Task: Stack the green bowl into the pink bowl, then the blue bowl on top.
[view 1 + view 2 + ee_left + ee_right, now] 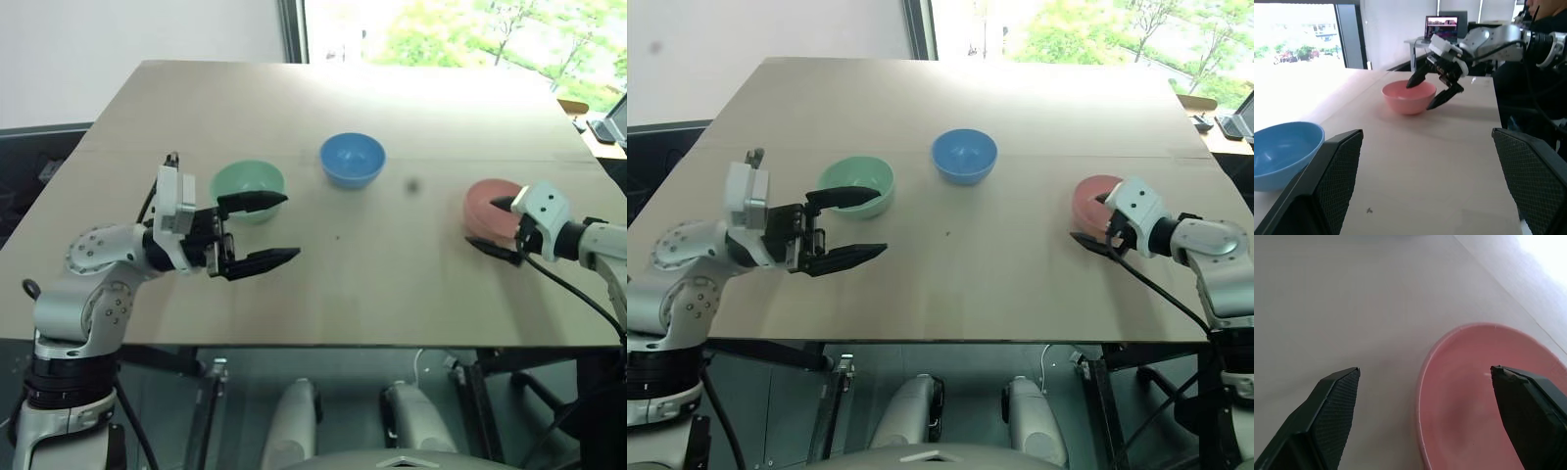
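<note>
The green bowl sat on the left of the worktop, the blue bowl near the middle and further back, the pink bowl well apart on the right. None was stacked. The left pincer stood released just beside the green bowl. The right pincer stood released, its fingers straddling the pink bowl's rim.

- The left gripper has one finger lying across the near rim of the green bowl, hiding that bit of rim.
- The right gripper covers the pink bowl on its near right side; whether a finger touches the rim is perhaps unclear.
- The blue bowl is cut off in the left wrist view.
</note>
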You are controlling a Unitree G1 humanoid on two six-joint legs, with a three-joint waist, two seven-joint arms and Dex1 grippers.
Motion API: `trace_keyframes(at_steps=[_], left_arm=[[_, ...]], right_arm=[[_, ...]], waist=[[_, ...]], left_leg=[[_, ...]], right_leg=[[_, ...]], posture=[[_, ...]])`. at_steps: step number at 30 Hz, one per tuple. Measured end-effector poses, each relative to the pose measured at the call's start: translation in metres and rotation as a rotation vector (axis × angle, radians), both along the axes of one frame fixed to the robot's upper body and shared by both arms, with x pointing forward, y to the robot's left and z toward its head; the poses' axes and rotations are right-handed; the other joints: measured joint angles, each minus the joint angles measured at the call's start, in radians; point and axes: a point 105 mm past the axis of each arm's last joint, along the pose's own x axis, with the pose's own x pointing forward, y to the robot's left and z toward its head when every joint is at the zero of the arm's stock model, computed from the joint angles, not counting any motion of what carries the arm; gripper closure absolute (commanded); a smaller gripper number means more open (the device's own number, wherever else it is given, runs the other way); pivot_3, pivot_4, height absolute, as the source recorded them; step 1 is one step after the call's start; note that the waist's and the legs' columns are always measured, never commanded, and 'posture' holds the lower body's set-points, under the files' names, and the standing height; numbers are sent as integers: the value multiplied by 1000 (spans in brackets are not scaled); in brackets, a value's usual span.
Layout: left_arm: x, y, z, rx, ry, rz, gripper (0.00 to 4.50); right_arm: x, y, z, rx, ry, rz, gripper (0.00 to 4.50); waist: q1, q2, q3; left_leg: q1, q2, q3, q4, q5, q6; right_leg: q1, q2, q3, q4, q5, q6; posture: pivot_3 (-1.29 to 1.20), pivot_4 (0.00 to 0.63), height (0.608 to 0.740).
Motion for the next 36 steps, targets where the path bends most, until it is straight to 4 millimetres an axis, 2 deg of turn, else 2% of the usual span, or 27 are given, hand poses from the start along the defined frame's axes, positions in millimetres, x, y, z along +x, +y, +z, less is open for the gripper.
trace_keyframes(at_steps=[1, 5, 6, 8, 13, 14, 19, 26, 36], left_arm=[[0, -2, 1, -17, -3, 0, 48], [-2, -5, 3, -31, -13, -11, 0], [-3, -6, 4, -33, -20, -9, 0], [-3, -7, 4, -33, -21, -6, 0], [-4, -5, -1, -33, -1, 2, 0], [-4, -5, -1, -32, -1, 2, 0], [-3, -4, -2, -20, -1, 14, 0], [-3, -5, -19, 43, 34, 28, 0], [-2, -6, -18, 54, 24, 24, 0]], right_arm=[[0, -1, -2, -3, 7, -3, 0], [0, -1, -4, -6, 15, -7, 844], [4, 0, -3, 5, 13, -10, 1392], [6, 2, -2, 8, 11, -5, 2091], [9, 4, -8, -7, 23, 4, 4266], [9, 5, -11, -7, 30, 4, 4446], [11, 9, -12, -13, 21, 20, 4446], [14, 14, -5, -10, -10, 41, 4446], [15, 16, -4, -21, -29, 56, 4446]], waist=[[0, 0, 0], [-1, 0, 0], [-2, 0, 0], [-2, 0, 0], [-2, 0, 0], [-2, 0, 0], [-1, 0, 0], [-2, 0, 0], [-1, 0, 0]], left_leg=[[0, 0, 0, 0, 0, 0], [0, 0, 0, 1, 0, 0], [0, 0, 0, 1, 0, 0], [0, 0, 0, 1, 0, 0], [0, 0, 0, 1, 0, 0], [0, 0, 0, 1, 0, 0], [0, 0, 0, 1, 0, 0], [0, 0, 0, 1, 0, 0], [0, 0, 0, 1, 0, 0]], right_leg=[[0, 0, 0, 0, 0, 0], [0, 0, 0, 0, 0, 0], [0, 0, 0, 1, 0, 0], [0, 0, 0, 1, 0, 0], [0, 0, 0, 1, 0, 0], [0, 0, 0, 1, 0, 0], [0, 0, 0, 1, 0, 0], [0, 0, 0, 1, 0, 0], [0, 0, 0, 1, 0, 0]], posture=[[0, 150, 740], [0, 150, 740], [0, 150, 740], [0, 150, 740], [0, 150, 740], [0, 150, 740], [0, 150, 740], [0, 150, 740], [0, 150, 740]])
